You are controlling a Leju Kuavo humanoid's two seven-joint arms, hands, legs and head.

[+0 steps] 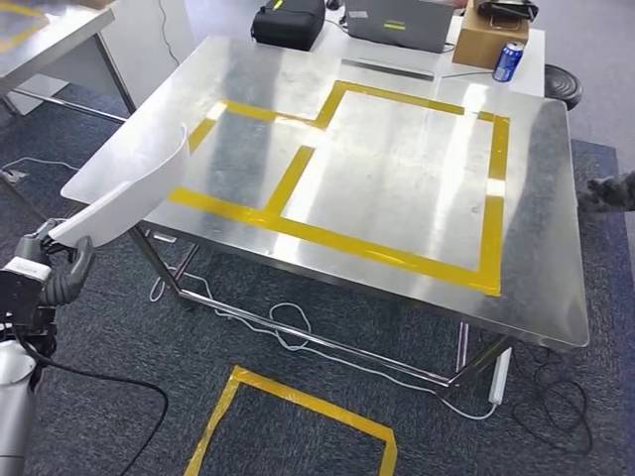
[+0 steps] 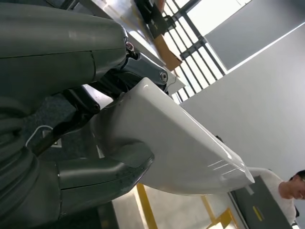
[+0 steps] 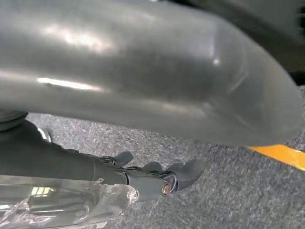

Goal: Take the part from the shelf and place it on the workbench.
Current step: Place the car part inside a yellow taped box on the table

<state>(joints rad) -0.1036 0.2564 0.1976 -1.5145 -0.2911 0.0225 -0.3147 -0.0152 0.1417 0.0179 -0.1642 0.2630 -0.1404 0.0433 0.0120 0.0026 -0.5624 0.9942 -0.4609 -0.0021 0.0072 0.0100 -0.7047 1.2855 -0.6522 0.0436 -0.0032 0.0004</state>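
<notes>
left hand [image 1: 56, 273]: white curved part [image 1: 127, 198] is gripped by one end, just off the workbench [image 1: 389, 169] corner
right hand [image 3: 158, 176]: held low over the carpet, nothing in it, fingers loosely apart
risk: part's free tip could get clipped on the workbench edge and be twisted loose

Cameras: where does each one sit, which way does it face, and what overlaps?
Head view: high on the body, looking down at the steel workbench; left hand holds the white part.
Left wrist view: behind the left hand, looking along the part.
Right wrist view: behind the right hand, facing carpet.
Head and left wrist views share the part.
</notes>
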